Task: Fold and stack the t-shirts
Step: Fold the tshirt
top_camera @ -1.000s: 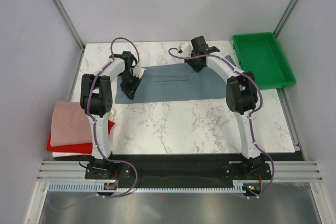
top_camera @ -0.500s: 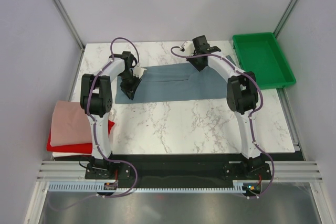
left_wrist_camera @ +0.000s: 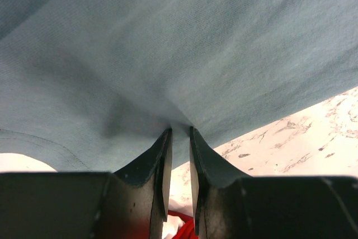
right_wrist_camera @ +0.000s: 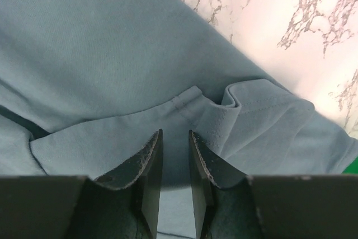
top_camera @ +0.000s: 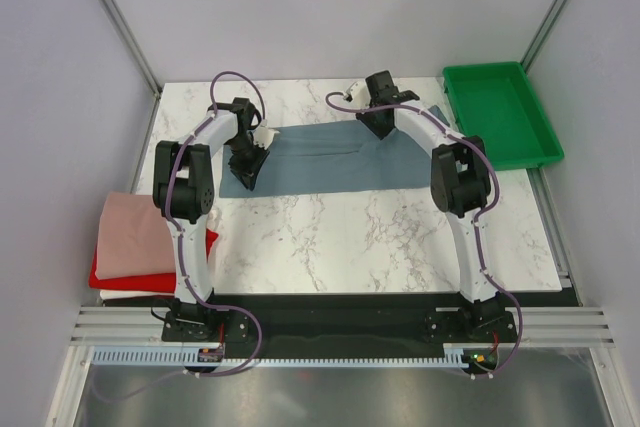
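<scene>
Directions are read on the top view: 12 o'clock is the far edge of the bench point(top_camera: 350, 237), and 6 o'clock is the side with the arm bases.

- The spread t-shirt point(top_camera: 320, 162) lies on the bench toward 12 o'clock of centre, with its long axis running from 9 to 3 o'clock.
- The stack of folded t-shirts point(top_camera: 135, 242) sits at 8 o'clock, at the bench's left edge, close to the spread t-shirt.
- The tray point(top_camera: 497, 117) sits at 2 o'clock, near the spread t-shirt's 3 o'clock end.
- The left hand point(top_camera: 247, 169) meets the spread t-shirt's 9 o'clock end.
- The right hand point(top_camera: 378, 125) is over the spread t-shirt's 12 o'clock edge.
</scene>
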